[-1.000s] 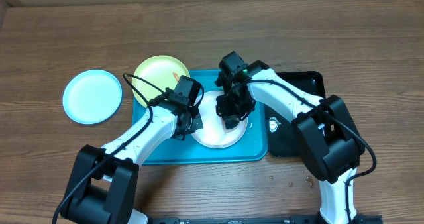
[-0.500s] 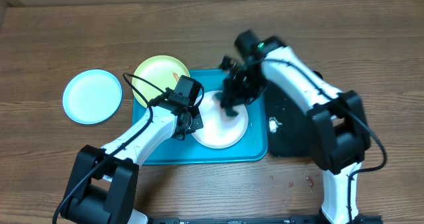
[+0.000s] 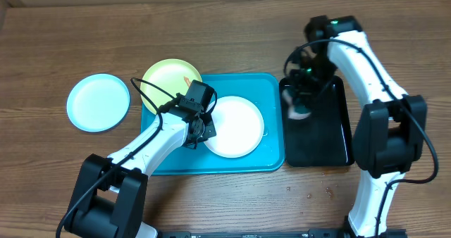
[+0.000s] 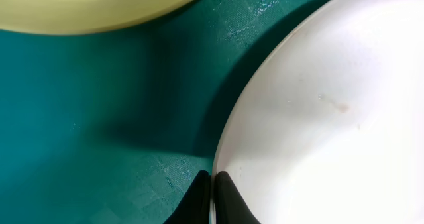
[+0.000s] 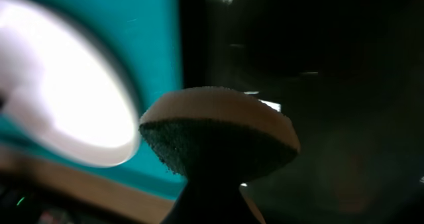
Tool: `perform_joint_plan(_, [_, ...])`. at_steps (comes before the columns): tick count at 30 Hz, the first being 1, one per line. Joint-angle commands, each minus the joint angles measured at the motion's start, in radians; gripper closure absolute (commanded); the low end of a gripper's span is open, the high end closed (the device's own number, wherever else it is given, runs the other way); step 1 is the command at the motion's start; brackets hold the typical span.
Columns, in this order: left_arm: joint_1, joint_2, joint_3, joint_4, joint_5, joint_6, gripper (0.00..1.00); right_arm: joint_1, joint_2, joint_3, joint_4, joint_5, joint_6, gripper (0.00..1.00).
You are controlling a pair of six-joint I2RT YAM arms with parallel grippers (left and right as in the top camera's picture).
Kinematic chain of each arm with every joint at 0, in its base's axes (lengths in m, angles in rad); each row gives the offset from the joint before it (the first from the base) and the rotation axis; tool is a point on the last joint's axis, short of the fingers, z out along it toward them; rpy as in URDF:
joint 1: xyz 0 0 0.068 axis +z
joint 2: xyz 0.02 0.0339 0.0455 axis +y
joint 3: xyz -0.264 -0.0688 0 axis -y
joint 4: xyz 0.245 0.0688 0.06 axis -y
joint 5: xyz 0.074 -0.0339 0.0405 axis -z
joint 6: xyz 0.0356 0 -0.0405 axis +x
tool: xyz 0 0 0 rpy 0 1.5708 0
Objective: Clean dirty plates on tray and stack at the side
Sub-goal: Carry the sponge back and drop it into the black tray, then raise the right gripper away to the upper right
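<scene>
The dirty plates were spread over three places, and the white plate [image 3: 236,125] was the one in hand. The left tool [image 4: 212,187] was clenched on that plate's rim, its two tips pressed together with the thin edge between them. The plate lay flat in the middle of the blue tray [image 3: 271,159], reaching away from the tool toward the robot's right. Being round, it had no long axis to line up.

Just beyond the tool's other side, the yellow-green plate [image 3: 168,79] sat half on the tray's far left corner and half on the surface [image 3: 225,27], with an orange smear near its tray-side edge. Further left, well apart from the tray, the cyan plate [image 3: 99,101] rested alone on the surface. That was probably the stacking spot, and the left arm was much the nearer to it. A carry there would pass close by the yellow-green plate.

The right tool [image 3: 300,103] hung over the black tray [image 3: 320,143], grasping a sponge [image 5: 217,128] with a pale top and a dark scouring face.

The left arm hid the gripped rim from overhead. The right wrist view was blurred, but the sponge was held clear of the black tray. A faint speck showed on the white plate, too small to judge.
</scene>
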Motion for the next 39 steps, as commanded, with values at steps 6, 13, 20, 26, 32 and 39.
perform_joint_plan(6, [0.0,0.008,0.002,0.0,0.003,0.027,0.94,-0.049,-0.037,-0.138,0.09,0.209,0.077,0.96])
perform_joint_plan(13, [0.0,0.008,0.002,0.002,0.004,0.027,0.93,-0.049,-0.037,-0.209,0.173,0.215,0.079,0.61])
perform_joint_plan(20, [0.0,0.008,0.002,0.002,0.004,0.027,0.81,-0.051,-0.037,-0.135,0.15,0.21,0.074,0.38])
perform_joint_plan(26, [0.0,0.008,0.002,-0.001,0.004,0.027,0.77,-0.098,-0.037,-0.005,0.118,0.21,0.092,0.39])
perform_joint_plan(32, [0.0,0.008,-0.034,0.027,0.004,0.026,0.77,-0.216,-0.037,0.008,0.149,0.209,0.158,0.39])
perform_joint_plan(39, [0.0,0.008,-0.045,0.043,0.005,0.018,0.78,-0.349,-0.037,0.008,0.168,0.209,0.169,0.1])
